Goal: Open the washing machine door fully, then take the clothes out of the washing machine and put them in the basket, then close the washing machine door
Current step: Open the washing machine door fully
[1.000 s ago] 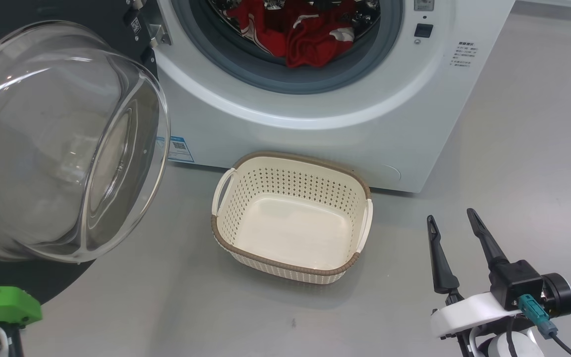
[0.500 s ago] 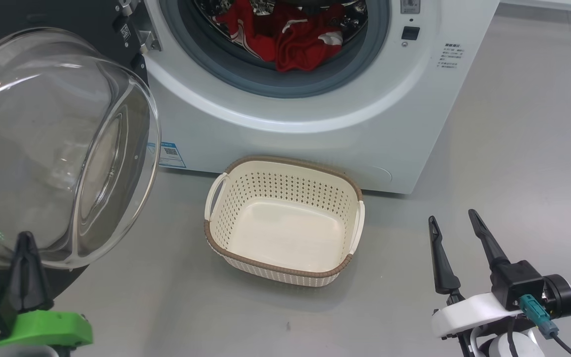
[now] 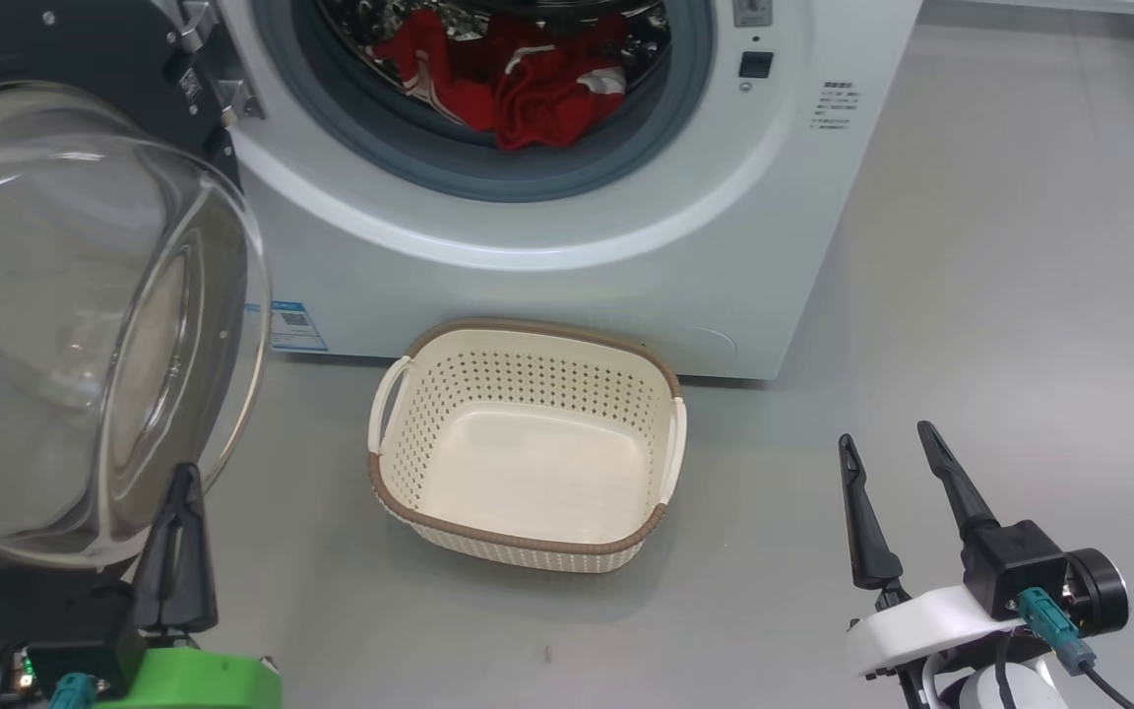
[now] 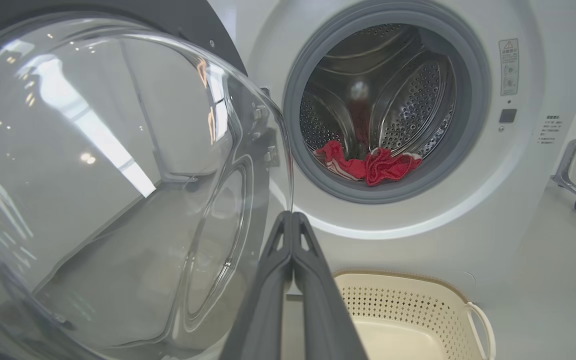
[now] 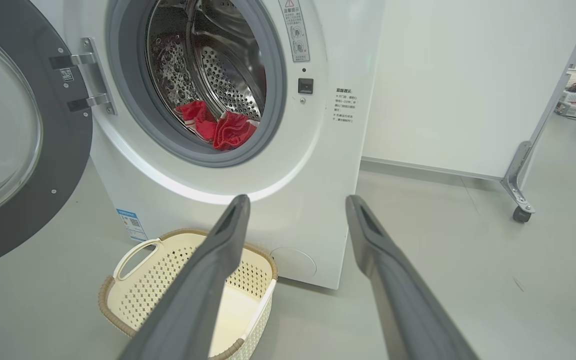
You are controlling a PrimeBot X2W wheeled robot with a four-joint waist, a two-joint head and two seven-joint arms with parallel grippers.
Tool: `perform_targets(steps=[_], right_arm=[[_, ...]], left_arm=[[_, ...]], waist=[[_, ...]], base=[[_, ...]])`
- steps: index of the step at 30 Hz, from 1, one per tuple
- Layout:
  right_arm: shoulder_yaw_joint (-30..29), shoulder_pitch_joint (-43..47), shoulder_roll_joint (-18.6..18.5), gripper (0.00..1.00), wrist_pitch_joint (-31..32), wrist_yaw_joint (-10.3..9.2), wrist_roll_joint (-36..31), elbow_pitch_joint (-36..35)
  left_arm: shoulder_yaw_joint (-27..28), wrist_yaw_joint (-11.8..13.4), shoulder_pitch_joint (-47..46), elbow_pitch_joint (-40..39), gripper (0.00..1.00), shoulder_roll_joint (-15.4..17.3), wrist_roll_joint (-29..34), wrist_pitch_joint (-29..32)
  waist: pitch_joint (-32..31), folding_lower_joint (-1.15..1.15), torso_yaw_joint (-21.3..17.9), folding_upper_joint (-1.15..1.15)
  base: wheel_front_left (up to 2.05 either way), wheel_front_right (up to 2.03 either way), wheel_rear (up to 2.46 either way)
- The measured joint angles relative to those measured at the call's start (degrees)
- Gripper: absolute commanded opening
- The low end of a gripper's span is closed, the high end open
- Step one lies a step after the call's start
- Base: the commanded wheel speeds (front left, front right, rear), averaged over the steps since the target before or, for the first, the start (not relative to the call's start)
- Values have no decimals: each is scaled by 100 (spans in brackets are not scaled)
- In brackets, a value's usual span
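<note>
**Desk:** What's in the containers?

**Me:** I see one washing machine (image 3: 547, 286). Its drum (image 4: 408, 85) holds the clothes (image 3: 528, 94), a single red heap with white trim, low at the front against the grey gasket (image 3: 488, 177). I can't count the garments. The one basket (image 3: 528, 328) is empty, mouth up, on the floor (image 3: 971, 295) just before the machine's front, its long axis along that front.

**Desk:** The door?

**Me:** The washing machine door (image 3: 75, 325) stands swung out left of the opening, glass bowl bulging rightward.

**Desk:** Fingers?

**Me:** My left gripper (image 3: 188, 480) has its fingers pressed together, empty, close by the glass; touching or not, I can't tell. My right gripper (image 3: 884, 435) has its fingers spread, empty, right of the basket.
</note>
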Motion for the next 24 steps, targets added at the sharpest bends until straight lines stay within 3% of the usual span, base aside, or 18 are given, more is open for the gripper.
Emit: perform_targets(steps=[8, 9, 10, 11, 12, 24], right_arm=[[37, -2, 29, 100, 0, 0, 42, 62], [38, -2, 31, 100, 0, 0, 42, 65], [38, -2, 33, 100, 0, 0, 42, 69], [38, -3, 34, 100, 0, 0, 45, 76], [42, -4, 36, 100, 0, 0, 49, 91], [-45, -2, 34, 100, -1, 0, 60, 181]], left_arm=[[-210, -63, 89, -80, 3, -52, -1, 113], [-222, -63, 97, -81, 16, -55, -19, 137], [-233, -63, 107, -78, 45, -56, -18, 160], [-237, -63, 111, -77, 63, -58, -18, 168], [-234, -63, 111, -74, 100, -58, -19, 178], [-255, -3, 114, 75, 100, -56, 91, 403]], waist=[[-14, 0, -385, 0], [-14, 0, -440, 0], [-15, 0, -494, 0], [-15, 0, -548, 0], [-16, 0, -655, 0], [-127, 0, -1146, 0]], base=[[0, 0, 0], [0, 0, 0], [0, 0, 0], [0, 0, 0], [0, 0, 0], [0, 0, 0]])
